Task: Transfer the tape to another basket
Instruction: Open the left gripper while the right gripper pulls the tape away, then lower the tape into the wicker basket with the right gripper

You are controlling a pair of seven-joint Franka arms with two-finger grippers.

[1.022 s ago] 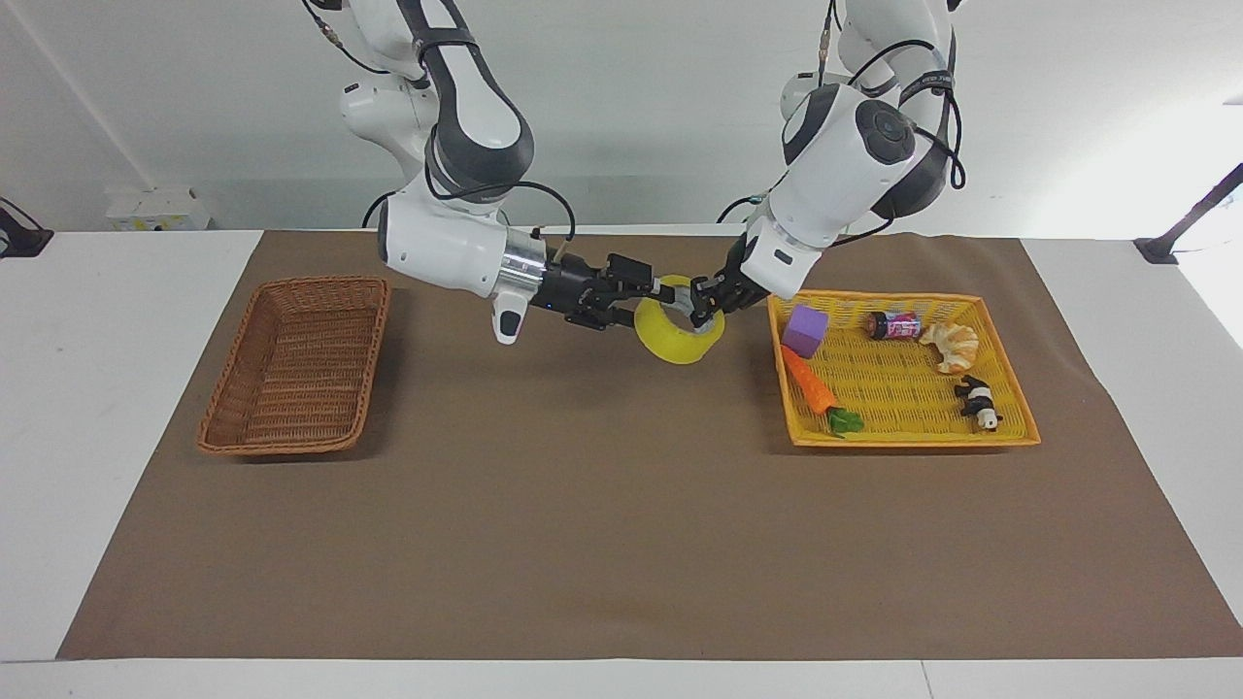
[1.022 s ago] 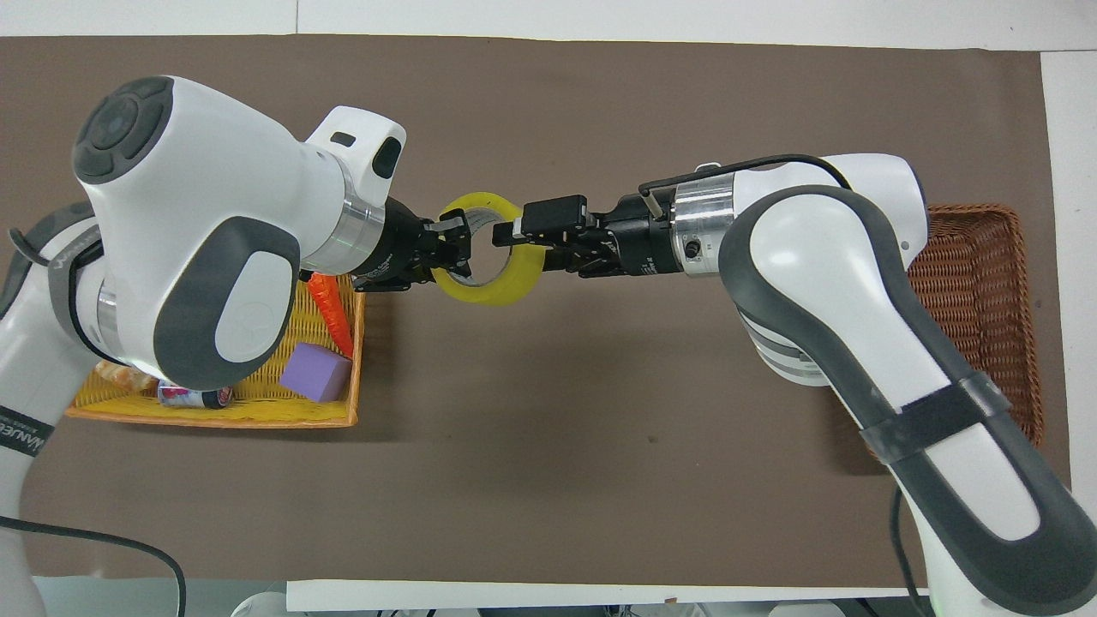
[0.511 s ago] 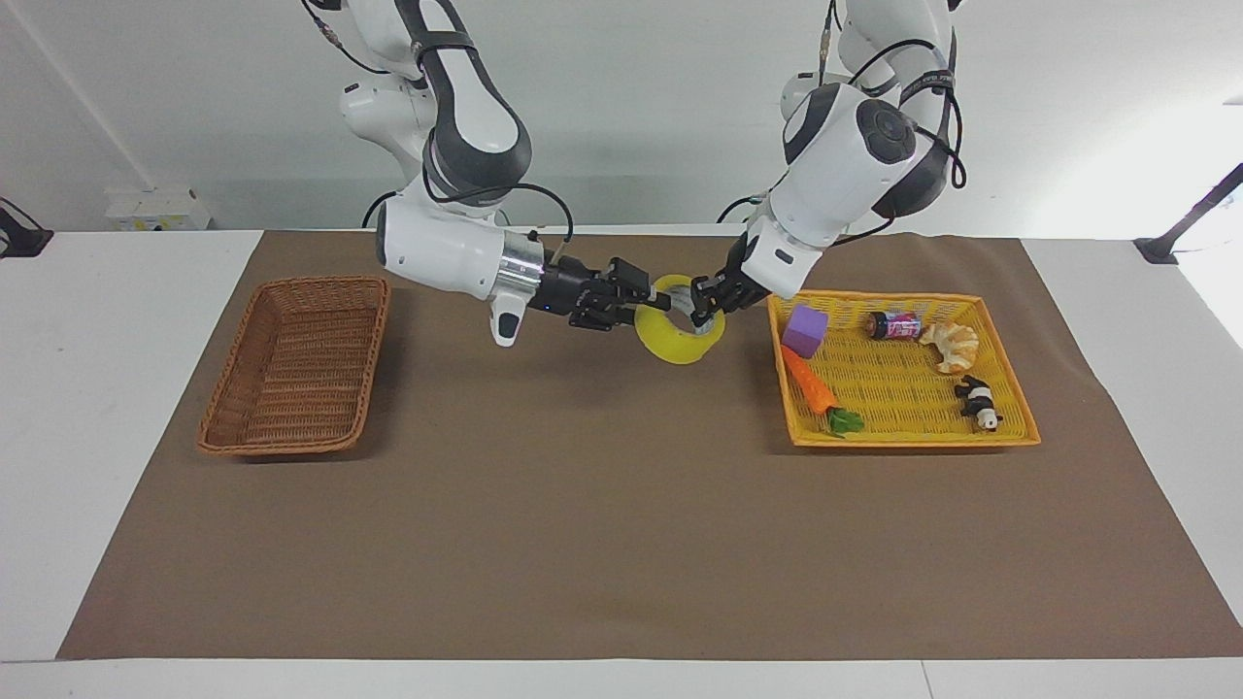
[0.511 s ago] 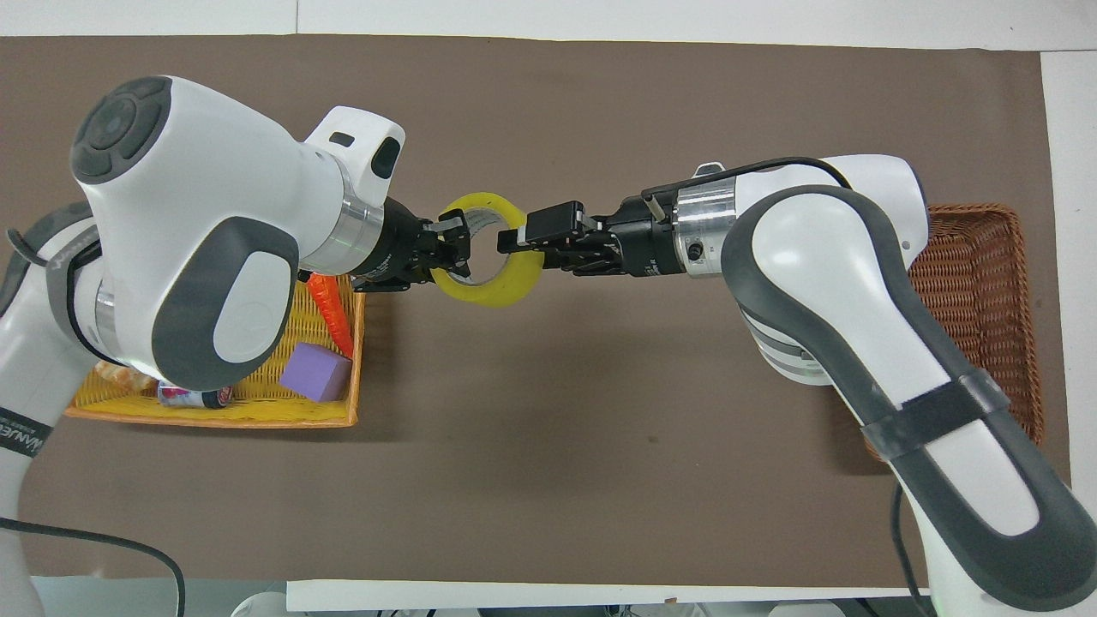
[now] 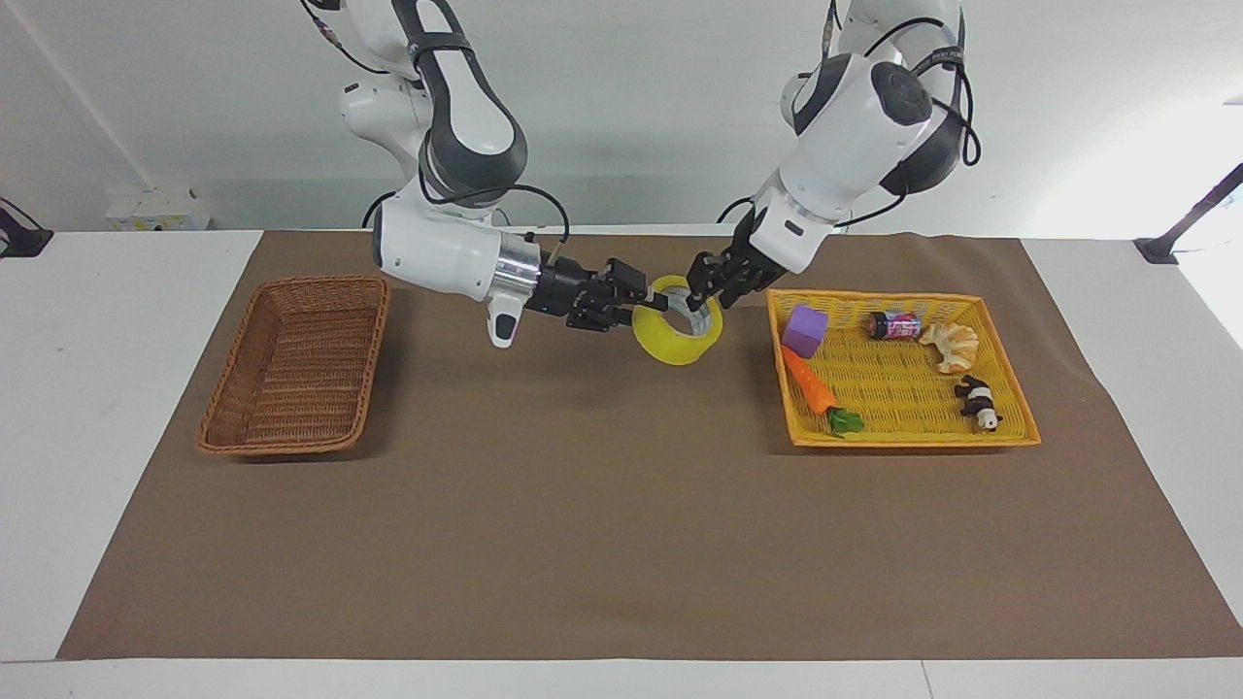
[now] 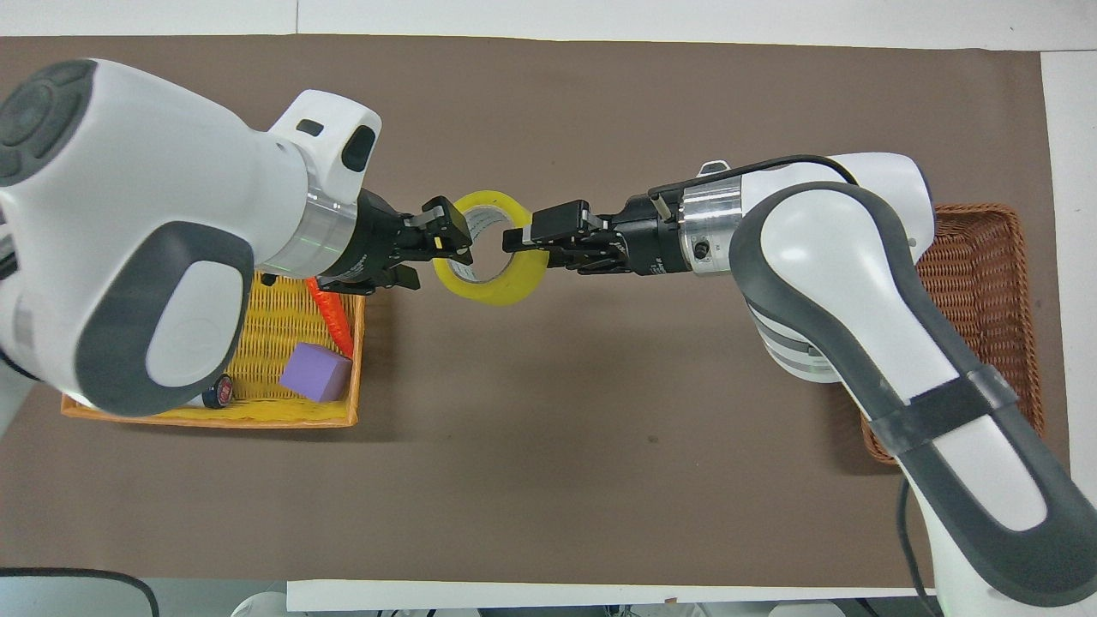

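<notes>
The yellow tape (image 5: 680,346) hangs in the air over the brown mat, beside the yellow tray basket's edge. It also shows in the overhead view (image 6: 493,291). My right gripper (image 5: 653,299) (image 6: 518,240) is shut on the tape's rim on the side toward the right arm's end. My left gripper (image 5: 701,284) (image 6: 450,236) is open at the roll's other rim and raised a little above it. The dark brown wicker basket (image 5: 291,369) (image 6: 960,266) sits empty at the right arm's end of the mat.
The yellow-orange tray basket (image 5: 913,439) (image 6: 257,420) at the left arm's end holds a purple block (image 5: 805,330), a carrot (image 5: 811,383), a small can (image 5: 893,325), a croissant (image 5: 952,346) and a toy panda (image 5: 979,403). Bare mat (image 5: 583,505) lies between the baskets.
My left gripper has let go of the tape, opened and lifted back with its arm. My right gripper closed in on the rim and now holds the roll alone.
</notes>
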